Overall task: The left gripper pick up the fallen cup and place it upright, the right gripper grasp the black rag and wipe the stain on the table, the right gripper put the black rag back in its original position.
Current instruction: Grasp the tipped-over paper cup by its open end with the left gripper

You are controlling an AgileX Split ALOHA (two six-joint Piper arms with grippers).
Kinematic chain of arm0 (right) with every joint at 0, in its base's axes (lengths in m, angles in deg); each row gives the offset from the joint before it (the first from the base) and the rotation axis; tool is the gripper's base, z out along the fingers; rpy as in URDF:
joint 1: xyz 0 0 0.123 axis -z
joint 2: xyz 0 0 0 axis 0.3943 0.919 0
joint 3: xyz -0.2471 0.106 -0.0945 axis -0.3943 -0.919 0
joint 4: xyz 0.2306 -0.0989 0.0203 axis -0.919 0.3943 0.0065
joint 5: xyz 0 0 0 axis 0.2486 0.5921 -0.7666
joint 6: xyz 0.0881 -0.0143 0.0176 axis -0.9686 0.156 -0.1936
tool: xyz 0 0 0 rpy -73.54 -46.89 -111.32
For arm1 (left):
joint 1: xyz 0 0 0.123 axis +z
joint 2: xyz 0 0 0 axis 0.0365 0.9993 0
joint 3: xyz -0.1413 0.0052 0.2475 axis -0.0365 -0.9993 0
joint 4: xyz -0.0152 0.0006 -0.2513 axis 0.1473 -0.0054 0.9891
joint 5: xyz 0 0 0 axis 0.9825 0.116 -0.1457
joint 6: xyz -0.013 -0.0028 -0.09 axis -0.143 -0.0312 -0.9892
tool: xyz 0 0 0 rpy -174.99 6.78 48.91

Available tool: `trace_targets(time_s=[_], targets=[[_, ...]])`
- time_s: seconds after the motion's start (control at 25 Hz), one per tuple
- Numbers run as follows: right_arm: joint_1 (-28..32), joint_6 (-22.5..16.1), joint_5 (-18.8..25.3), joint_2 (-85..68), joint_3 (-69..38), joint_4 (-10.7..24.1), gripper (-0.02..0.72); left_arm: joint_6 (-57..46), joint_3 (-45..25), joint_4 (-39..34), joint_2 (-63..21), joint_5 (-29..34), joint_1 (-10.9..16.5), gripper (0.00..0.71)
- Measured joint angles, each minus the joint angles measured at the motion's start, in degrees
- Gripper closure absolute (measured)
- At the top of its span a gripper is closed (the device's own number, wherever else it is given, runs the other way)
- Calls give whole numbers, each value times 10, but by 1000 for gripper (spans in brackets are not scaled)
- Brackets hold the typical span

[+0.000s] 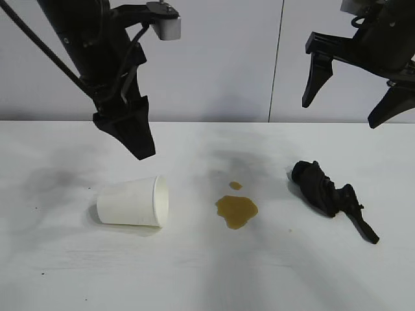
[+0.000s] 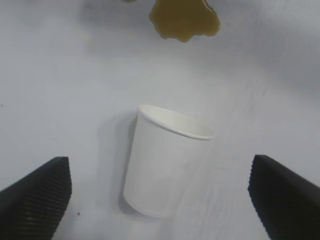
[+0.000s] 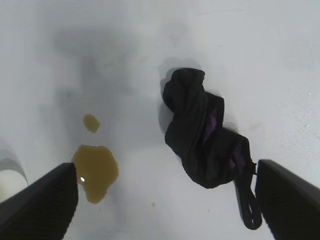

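Nothing looks done: cup [image 1: 133, 201] lies fallen, stain [image 1: 236, 210] unwiped, rag [image 1: 321, 191] untouched, left gripper [image 2: 160, 192] and right gripper [image 3: 167, 197] spread, empty.

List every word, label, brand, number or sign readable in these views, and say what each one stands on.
None can be read in any view.
The cup: plain white, lying on its side, no print.
The black rag: no tag or label showing.
The table: only the stain and grey smudges.
The left claw and the right claw: black, no markings visible.
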Motion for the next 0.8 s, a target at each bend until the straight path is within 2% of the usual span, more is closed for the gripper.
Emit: trace_targets(time_s=[0.2,0.4,0.8], targets=[[0,2,5,0,0,0,42,10,0,-21,43,-1,-25,16],[0,19,16,0,0,1,42,19,-24,-34,61,-26,-25,16],[0,23,16,0,0,1,42,23,-81,-56,62,-132,-25,16]])
